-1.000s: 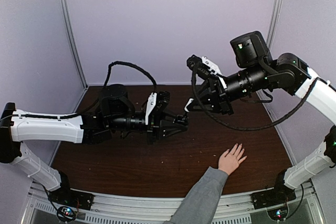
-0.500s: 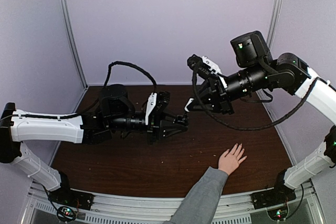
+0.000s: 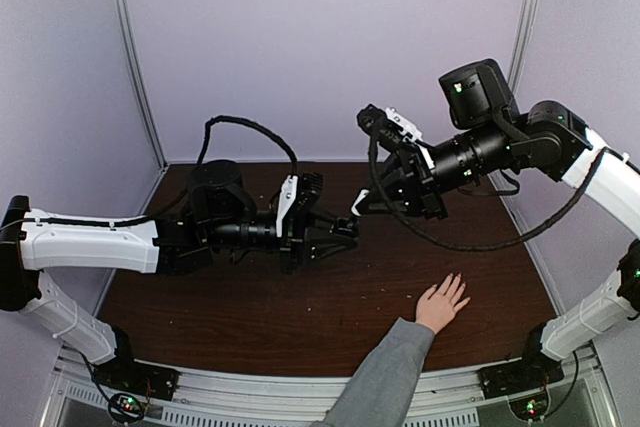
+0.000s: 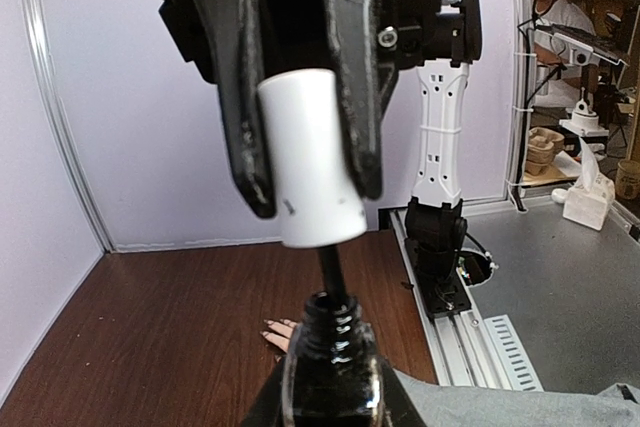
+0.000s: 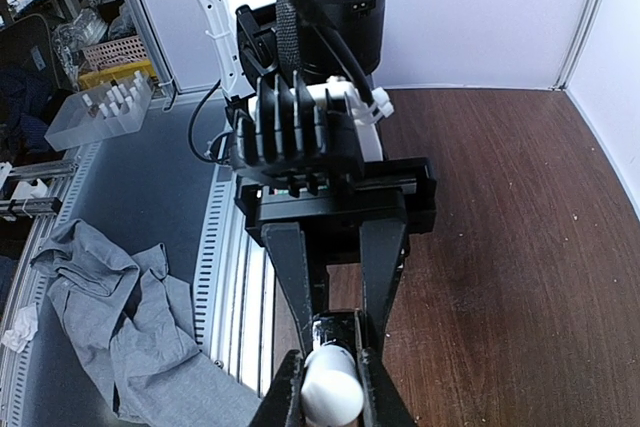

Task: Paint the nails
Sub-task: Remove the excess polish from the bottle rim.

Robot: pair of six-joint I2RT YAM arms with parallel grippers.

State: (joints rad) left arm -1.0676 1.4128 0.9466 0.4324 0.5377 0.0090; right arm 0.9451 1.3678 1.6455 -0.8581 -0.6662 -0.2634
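A light-skinned hand [image 3: 441,304] in a grey sleeve [image 3: 385,372] lies flat on the brown table [image 3: 250,307] at the front right, fingers spread. Its nails [image 3: 456,281] are too small to judge. My left gripper [image 3: 346,233] is shut on a small dark polish bottle [image 4: 330,372], open at the neck. My right gripper [image 3: 360,203] is shut on the white cap [image 4: 310,157], just above the bottle. The cap's dark brush stem [image 4: 330,269] reaches into the neck. The right wrist view shows the cap [image 5: 331,392] between my fingers, the bottle [image 5: 338,330] beyond. Fingers of the hand [image 4: 281,332] show behind the bottle.
Both grippers meet above the table's middle, well left of and behind the hand. An aluminium rail [image 3: 300,387] runs along the front edge. Lilac walls close the back and sides. The right arm's base [image 4: 440,247] stands at the table's edge.
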